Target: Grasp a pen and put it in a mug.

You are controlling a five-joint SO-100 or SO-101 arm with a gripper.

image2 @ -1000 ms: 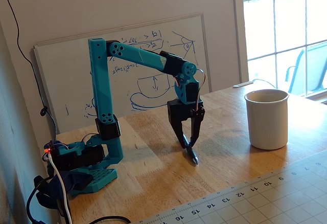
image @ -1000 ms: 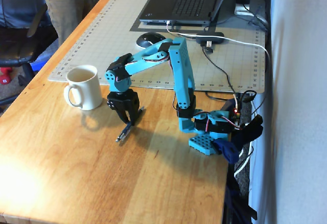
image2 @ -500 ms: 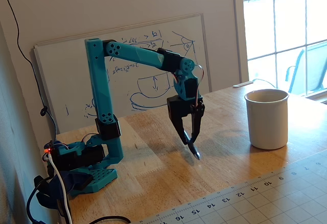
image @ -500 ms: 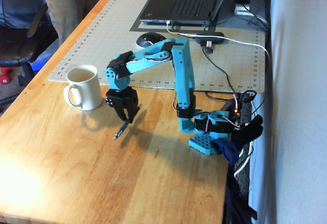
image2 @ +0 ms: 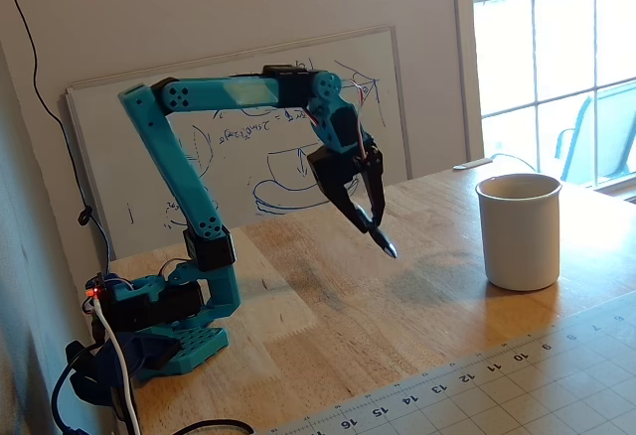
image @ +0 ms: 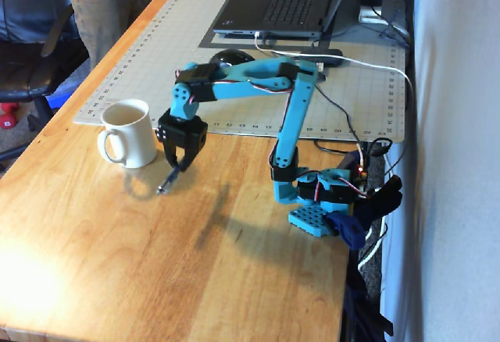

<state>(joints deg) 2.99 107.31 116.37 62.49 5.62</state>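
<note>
Gripper: black two-finger gripper (image2: 370, 224) clamped on the pen, fingers pointing down.
Pen: slim dark pen (image: 168, 179) tilted in the jaws, metallic tip (image2: 389, 250) apparently just above the table.
Mug: cream ceramic cylinder mug (image: 127, 133), loop handle, upright just beside the pen.
Table: smooth pale wood table (image: 195, 264).
</note>
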